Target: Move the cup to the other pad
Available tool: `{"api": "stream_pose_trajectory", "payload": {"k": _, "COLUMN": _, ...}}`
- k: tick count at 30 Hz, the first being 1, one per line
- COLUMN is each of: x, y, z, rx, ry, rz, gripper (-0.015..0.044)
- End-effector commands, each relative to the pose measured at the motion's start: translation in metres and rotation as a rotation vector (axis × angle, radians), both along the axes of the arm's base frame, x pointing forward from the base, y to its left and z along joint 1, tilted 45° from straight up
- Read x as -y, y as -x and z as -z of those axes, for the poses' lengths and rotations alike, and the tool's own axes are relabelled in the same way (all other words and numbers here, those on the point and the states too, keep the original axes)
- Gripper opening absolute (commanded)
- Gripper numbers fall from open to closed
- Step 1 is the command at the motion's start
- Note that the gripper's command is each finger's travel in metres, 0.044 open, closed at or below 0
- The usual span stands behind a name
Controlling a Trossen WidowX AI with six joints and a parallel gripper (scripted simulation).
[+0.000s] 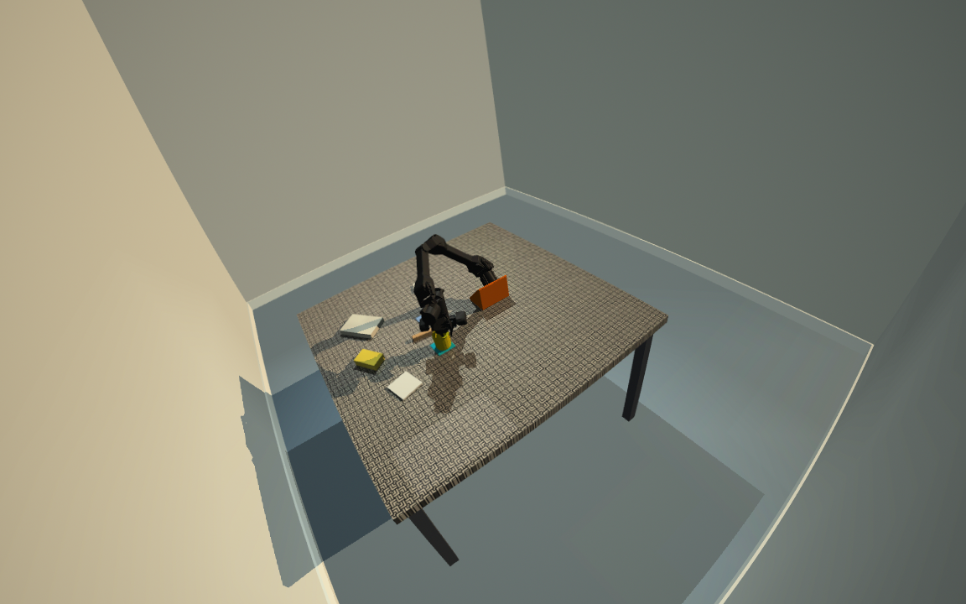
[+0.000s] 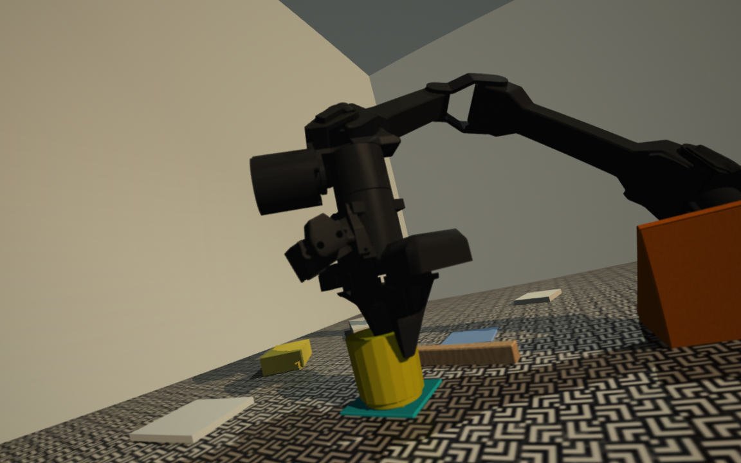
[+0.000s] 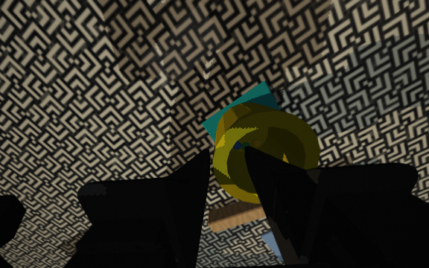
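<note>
1. Yellow cup point(image 2: 384, 371), blue and green marbles point(image 3: 241, 145) inside
2. Teal pad point(image 2: 413, 402)
3. Black arm point(image 2: 563, 135)
4. Table point(image 2: 563, 402): black-and-cream chevron pattern
5. Orange wedge point(image 2: 713, 270), tan block point(image 2: 468, 352), yellow block point(image 2: 285, 357)
</note>
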State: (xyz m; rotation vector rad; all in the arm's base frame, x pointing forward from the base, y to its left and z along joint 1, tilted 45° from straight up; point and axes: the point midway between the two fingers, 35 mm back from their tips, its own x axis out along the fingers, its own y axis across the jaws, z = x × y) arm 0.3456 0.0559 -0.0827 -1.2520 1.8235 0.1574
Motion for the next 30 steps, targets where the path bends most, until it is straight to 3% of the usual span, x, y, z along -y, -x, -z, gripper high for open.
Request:
{"api": "stream_pose_trajectory", "payload": {"k": 1, "x": -0.005, "y": -0.001, "z": -0.004, "rx": 0.002, "ry": -0.004, "rz": 0.003, "gripper": 0.0146}}
{"api": "stream_pose_trajectory", "payload": {"k": 30, "x": -0.029, "y": -0.006, "z": -0.032, "rx": 0.0, "ry": -0.001, "rz": 0.002, "gripper": 0.0146}}
